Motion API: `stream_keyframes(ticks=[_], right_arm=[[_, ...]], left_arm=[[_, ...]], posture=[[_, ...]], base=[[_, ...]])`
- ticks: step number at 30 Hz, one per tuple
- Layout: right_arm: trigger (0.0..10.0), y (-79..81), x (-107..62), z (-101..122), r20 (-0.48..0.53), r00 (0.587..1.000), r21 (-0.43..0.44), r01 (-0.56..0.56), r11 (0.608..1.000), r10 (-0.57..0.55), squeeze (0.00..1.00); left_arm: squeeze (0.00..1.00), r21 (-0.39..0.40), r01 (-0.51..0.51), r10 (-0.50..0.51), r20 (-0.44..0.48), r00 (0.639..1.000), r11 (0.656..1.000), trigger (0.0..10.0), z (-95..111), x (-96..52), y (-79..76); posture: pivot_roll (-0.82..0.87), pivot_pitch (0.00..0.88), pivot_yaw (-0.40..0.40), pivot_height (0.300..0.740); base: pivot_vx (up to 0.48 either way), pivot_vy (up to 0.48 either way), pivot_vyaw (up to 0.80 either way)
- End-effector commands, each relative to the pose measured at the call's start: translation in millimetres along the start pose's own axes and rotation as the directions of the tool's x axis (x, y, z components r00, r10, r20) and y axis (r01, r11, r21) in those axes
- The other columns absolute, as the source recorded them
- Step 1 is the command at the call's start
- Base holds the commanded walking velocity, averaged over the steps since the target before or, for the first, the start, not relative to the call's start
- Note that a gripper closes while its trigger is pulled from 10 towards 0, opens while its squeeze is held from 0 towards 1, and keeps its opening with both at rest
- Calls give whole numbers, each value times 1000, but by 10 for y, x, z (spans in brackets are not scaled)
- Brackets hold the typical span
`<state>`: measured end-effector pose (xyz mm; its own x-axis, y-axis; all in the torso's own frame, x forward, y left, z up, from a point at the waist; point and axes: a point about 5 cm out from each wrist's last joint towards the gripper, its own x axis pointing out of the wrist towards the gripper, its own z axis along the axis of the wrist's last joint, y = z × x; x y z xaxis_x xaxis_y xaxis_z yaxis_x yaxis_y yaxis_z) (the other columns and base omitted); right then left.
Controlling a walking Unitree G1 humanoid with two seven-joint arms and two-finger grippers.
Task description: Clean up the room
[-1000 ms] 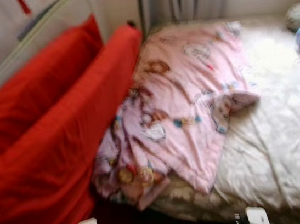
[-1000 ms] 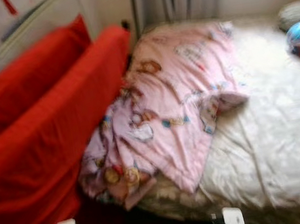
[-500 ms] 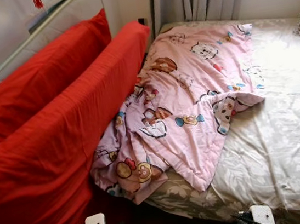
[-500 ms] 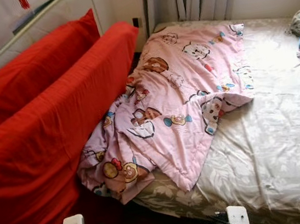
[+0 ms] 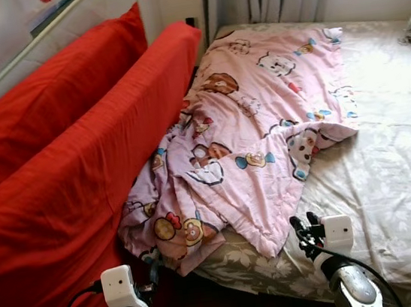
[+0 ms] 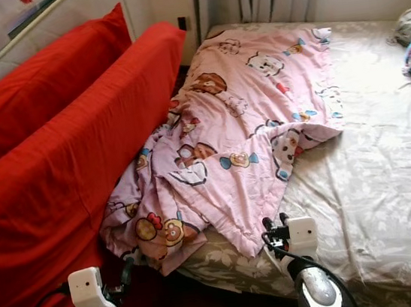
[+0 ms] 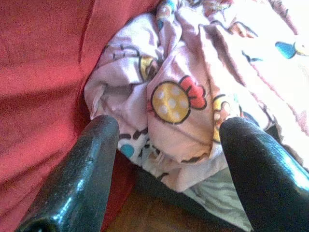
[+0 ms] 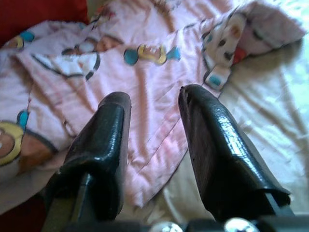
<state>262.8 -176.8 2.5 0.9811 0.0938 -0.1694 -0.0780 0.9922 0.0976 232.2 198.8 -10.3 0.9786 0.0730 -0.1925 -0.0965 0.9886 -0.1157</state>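
The rumpled pink blanket [image 5: 249, 140] lay just beyond both spread-fingered, empty grippers: right gripper [image 5: 306, 225] at its near corner, left gripper [image 7: 164, 135] by its near-left folds

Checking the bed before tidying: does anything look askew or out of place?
Yes: the pink cartoon blanket lies crumpled and skewed across the bed, its bunched lower corner spilling over the edge against the red cushion.
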Motion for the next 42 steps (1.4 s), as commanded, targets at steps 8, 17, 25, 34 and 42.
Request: stream_keyframes(ticks=[8, 17, 25, 34, 42], right_arm=[[10000, 99, -54, -98, -46, 999, -15, -28, 1000, 27, 0], [10000, 110, -44, -75, -31, 999, -8, -30, 1000, 30, 0], [10000, 114, -24, -91, -63, 998, -12, -28, 1000, 27, 0], [10000, 95, 8, -54, -53, 999, -10, -9, 1000, 9, 0], [10000, 109, 43, -46, -67, 998, -9, -7, 1000, 6, 0]], left_arm=[[0, -14, 23, -23, 35, 999, 1000, 10000, 106, 46, -88], [0, -14, 24, -24, 26, 999, 1000, 10000, 87, 10, -87], [0, -16, 28, -28, 30, 999, 999, 10000, 115, 13, -102], [0, -17, 25, -24, 34, 999, 1000, 10000, 147, 31, -93], [0, -18, 29, -28, 33, 999, 999, 10000, 158, 31, -109]], posture=[[-107, 90, 16, 685], [-97, 79, 17, 685], [-97, 92, 21, 665], [-93, 116, 24, 665], [-95, 136, 24, 645]], base=[[0, 0, 0], [0, 0, 0], [0, 0, 0], [0, 0, 0], [0, 0, 0]])
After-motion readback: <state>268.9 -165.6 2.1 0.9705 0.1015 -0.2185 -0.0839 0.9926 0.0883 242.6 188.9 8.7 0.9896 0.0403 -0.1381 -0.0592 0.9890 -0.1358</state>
